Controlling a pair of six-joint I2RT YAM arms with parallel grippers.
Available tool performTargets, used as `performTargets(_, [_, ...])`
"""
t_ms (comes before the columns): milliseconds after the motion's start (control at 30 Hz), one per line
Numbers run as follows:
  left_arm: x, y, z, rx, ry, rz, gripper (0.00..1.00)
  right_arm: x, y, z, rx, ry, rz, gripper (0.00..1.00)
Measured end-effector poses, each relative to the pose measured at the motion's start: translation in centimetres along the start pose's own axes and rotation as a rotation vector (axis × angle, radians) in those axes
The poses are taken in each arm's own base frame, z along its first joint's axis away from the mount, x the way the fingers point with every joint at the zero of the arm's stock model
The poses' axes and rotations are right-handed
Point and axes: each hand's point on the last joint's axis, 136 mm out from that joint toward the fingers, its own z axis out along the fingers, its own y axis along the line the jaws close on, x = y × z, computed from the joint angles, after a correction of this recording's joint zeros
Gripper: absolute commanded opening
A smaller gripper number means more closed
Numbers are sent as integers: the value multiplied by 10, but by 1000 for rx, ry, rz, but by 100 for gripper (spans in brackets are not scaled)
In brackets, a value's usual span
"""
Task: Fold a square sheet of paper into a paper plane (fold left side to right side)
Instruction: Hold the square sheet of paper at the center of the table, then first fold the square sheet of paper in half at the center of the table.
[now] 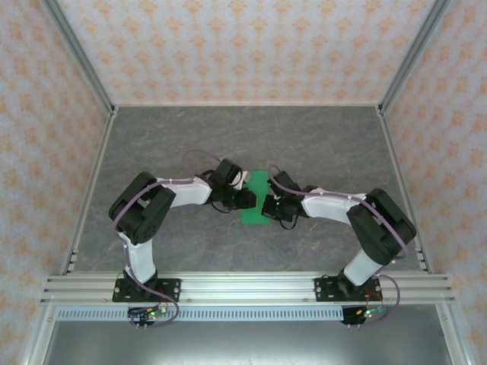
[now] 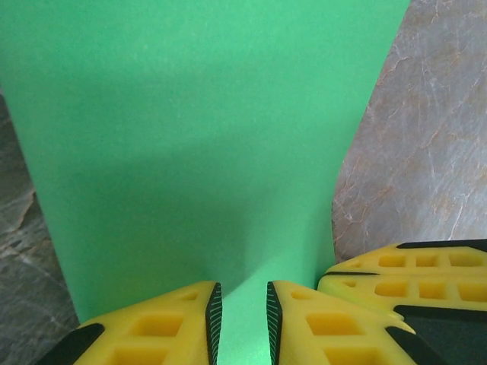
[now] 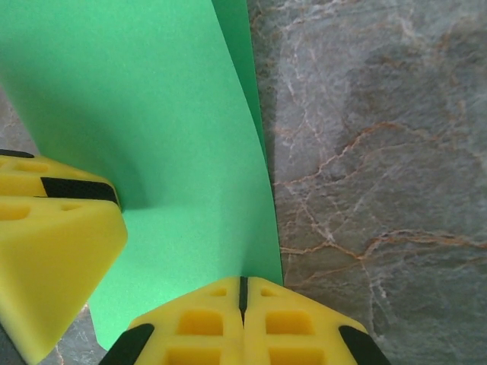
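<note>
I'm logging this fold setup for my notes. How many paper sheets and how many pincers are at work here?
green paper sheet: 1
pincers, the left pincer and the right pincer: 2
Total: 3

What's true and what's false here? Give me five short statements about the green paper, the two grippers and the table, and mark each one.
1. The square sheet of paper is bright green. True.
2. The right gripper stands wide open. False: its fingers are shut together, right at the sheet's edge.
3. The left gripper and the right gripper both meet at the sheet, near the middle of the table. True.
4. The sheet lies completely flat. False: in the right wrist view it curves upward, with another layer of green showing behind its edge.
5. The table is plain white. False: it is grey with a marbled stone pattern.
</note>
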Motion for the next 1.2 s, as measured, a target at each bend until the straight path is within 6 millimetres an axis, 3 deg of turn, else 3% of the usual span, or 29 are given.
performTargets(500, [-31, -33, -16, 44, -57, -4, 29, -1, -3, 0, 27, -4, -32, 4])
performTargets(700, [-33, -22, -8, 7, -56, -20, 29, -1, -3, 1, 41, 4, -48, 5])
performTargets(900, [-36, 9, 3, -68, -47, -71, 29, -1, -3, 1, 50, 12, -58, 5])
performTargets(1200, [-58, 18, 0, -74, -71, -105, 29, -3, -3, 2, 63, 8, -73, 5])
